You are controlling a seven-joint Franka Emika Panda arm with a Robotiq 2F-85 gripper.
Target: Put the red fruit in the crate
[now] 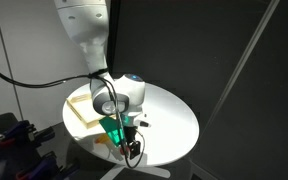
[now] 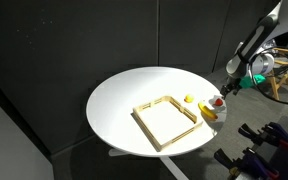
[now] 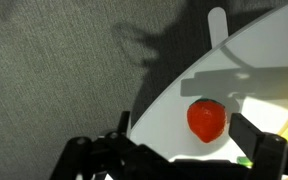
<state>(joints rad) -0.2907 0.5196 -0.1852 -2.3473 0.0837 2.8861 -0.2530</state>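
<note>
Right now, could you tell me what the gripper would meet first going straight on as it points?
Probably the red fruit, lying on the white table between the open jaws of the gripper; depth is unclear.

Banana [image 2: 209,114] on white table [image 2: 119,100]

The black curtains [image 2: 44,50] make the room look dark. In both exterior views the white bench [image 1: 174,115] [image 2: 119,100] shines bright, almost glaring. Both pictures are small and a bit fuzzy. In the wrist view, hard dark shadows fall across the bench and the gray floor [image 3: 54,70]. The red fruit [image 3: 206,119] looks sharp. The claw [image 3: 184,150] is dark and blurry.
</note>
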